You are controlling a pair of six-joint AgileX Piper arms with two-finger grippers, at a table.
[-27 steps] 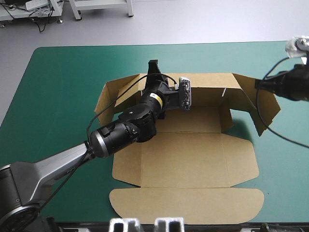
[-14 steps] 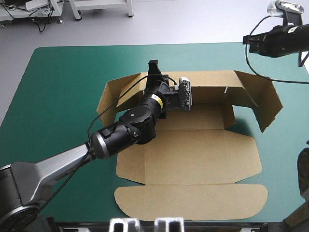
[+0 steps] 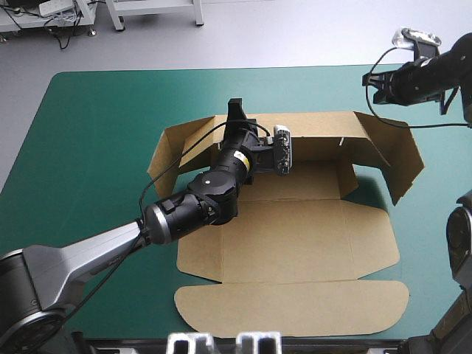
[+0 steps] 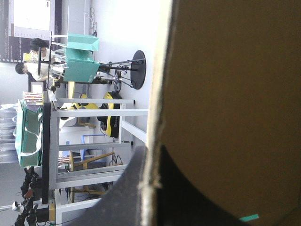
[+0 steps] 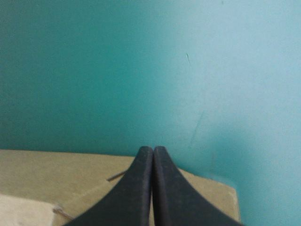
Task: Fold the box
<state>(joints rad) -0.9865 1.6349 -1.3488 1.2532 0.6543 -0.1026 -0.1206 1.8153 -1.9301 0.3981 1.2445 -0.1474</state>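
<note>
Your left gripper [image 4: 151,169] is pinching the box [image 3: 295,243] by its raised rear wall, jaws nearly closed on board. Your right gripper [image 5: 153,157], jaws pressed together, is hovering beyond the far right flap. Box is sitting centred on the table [image 3: 96,133], lid flat.

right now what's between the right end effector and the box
Nothing. In the high view, only bare teal-green cover shows between the right end effector and the raised far wall of the box.
</note>
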